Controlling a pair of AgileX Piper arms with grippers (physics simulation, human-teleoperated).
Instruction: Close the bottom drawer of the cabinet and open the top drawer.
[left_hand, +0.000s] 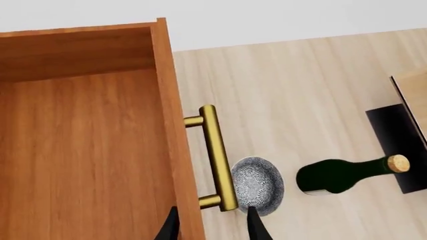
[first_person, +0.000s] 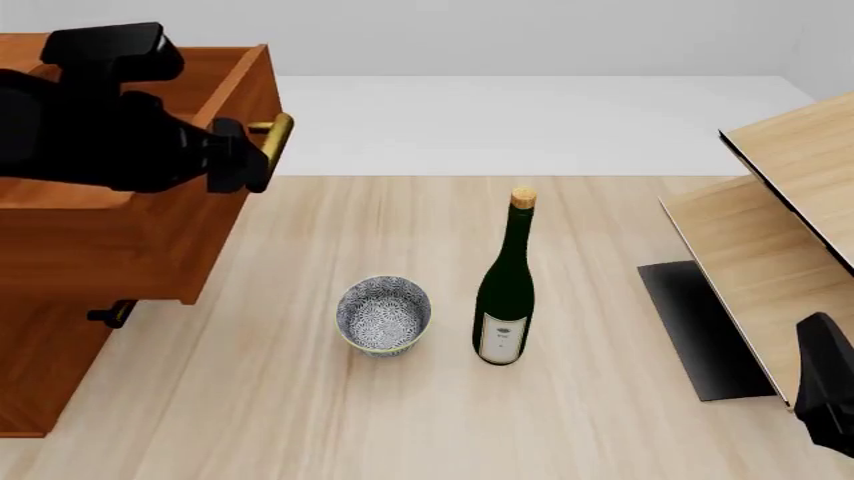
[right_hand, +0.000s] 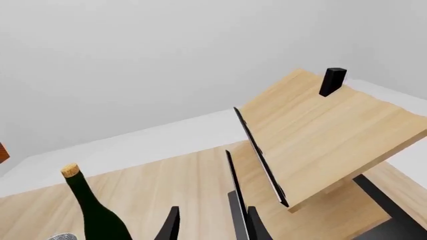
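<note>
Front view shows the cabinet at the bench's left edge, its top drawer pulled out toward the middle of the bench. The left gripper is at that drawer's brass handle. From the left wrist view, the two black fingertips sit spread, one on either side of the drawer's handle near its lower post, clamping nothing. A patterned bowl and a green bottle stand side by side mid-bench. The bottom drawer looks flush with the cabinet. The right gripper is spread, holding nothing, beside the pale shelf unit.
</note>
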